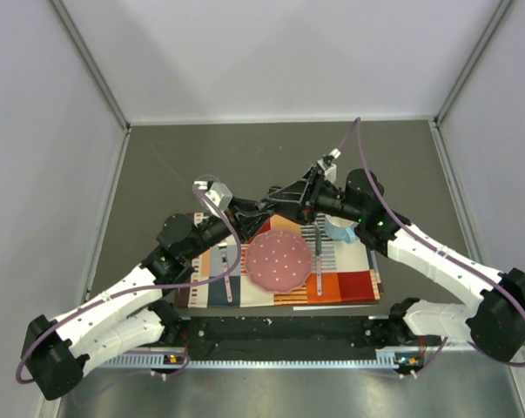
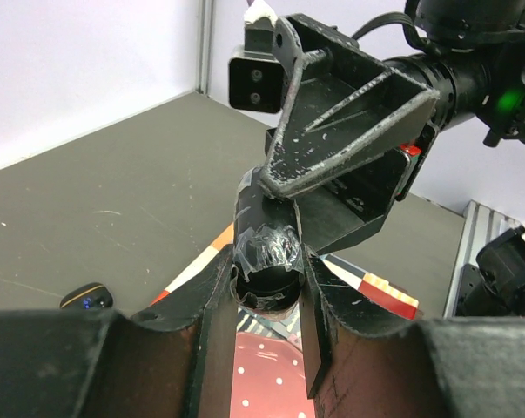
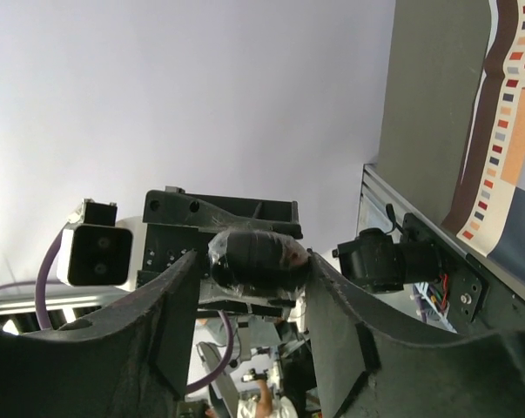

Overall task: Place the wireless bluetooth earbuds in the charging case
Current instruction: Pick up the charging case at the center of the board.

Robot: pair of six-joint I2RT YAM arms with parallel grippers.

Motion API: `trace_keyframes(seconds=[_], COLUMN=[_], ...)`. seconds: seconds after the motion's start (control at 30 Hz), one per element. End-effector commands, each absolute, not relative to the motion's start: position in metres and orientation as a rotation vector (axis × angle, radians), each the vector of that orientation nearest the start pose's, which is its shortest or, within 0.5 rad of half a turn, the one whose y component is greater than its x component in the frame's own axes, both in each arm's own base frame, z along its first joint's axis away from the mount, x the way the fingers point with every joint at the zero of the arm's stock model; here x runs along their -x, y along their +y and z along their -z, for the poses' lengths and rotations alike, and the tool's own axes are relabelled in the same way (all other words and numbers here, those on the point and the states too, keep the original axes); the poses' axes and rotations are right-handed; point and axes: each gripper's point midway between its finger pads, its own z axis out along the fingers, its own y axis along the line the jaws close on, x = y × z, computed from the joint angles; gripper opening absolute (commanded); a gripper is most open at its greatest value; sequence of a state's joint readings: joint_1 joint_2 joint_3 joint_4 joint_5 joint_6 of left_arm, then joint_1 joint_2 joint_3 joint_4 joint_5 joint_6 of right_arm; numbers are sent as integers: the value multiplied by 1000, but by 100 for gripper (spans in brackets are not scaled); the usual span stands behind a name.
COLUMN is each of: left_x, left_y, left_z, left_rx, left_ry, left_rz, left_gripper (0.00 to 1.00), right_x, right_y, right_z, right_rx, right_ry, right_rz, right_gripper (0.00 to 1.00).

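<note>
Looking down from above, both arms reach inward and meet over the far edge of a patterned mat (image 1: 349,283) on the grey desk (image 1: 158,174). The left gripper (image 1: 264,209) and right gripper (image 1: 288,198) come tip to tip there. A pink dotted plate (image 1: 279,259) sits on the mat just in front of them, with a blue mug (image 1: 339,228) to its right. From this height the case is hard to make out.

The left wrist view shows the right gripper's taped black tip between the left fingers (image 2: 212,322). They are drawn in narrow and clamped on its two sides. The tip looks glossy and crinkled, as if wrapped in clear film. The right gripper's scuffed finger (image 2: 349,122) comes down from above and its tip sits between the left fingers. Far to the left, the small dark charging case with a blue glint lies alone on the bare desk, well apart from the grippers.

In the right wrist view the left gripper's taped tip lies crosswise between the right fingers (image 3: 179,296), which are parted and flank its ends. The one on the right of the picture touches it, and the other is just beside it. Whether they press on it cannot be told. The left gripper's body is right behind the tip.
</note>
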State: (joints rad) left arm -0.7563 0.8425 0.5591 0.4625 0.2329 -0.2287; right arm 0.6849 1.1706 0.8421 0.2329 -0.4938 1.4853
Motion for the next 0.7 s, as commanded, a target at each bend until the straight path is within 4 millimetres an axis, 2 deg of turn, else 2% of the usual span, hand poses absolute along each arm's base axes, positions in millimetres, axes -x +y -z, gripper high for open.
trace_keyframes(seconds=[0.0,0.13,0.2,0.23,0.27,0.3,0.33,0.37,0.4,0.43,0.5,0.67], left_x=[-199,-200,-201,-202,-202,-203,-204,-206,-211,-212,-213,-222], left_y=[-282,-282,-281,-281,-280,-280,-280,-280,-280,-280,-279,-270], left_z=[-321,-318,-319,-319,-319,-316,-316,-316,-313,-308,-311,-306], left_rx=[-664,-668,-662,-661,-659,-658,-651,-643,-613,-606,-576,-451], left_ry=[1269,1276,1276,1278,1278,1287,1295,1306,1360,1396,1420,1552], left_rz=[1026,1020,1017,1013,1010,1007,1004,1002,996,995,1011,992], left_gripper=[9,8,8,8,8,8,11,15,30,33,42,42], right_x=[-209,-209,-209,-209,-210,-210,-209,-210,-210,-210,-212,-219], right_y=[334,334,334,334,333,333,332,331,331,330,329,318], right_z=[-339,-340,-339,-339,-337,-338,-338,-337,-336,-336,-334,-332], right_rx=[-284,-288,-290,-293,-301,-304,-306,-314,-316,-319,-337,-387], right_ry=[2007,2004,2007,2007,2006,2001,1999,1998,1996,1996,1989,1978], right_rz=[-1975,-1975,-1973,-1973,-1970,-1970,-1971,-1968,-1962,-1959,-1942,-1858], right_gripper=[50,51,49,43,32,26,19,7,0,0,0,0])
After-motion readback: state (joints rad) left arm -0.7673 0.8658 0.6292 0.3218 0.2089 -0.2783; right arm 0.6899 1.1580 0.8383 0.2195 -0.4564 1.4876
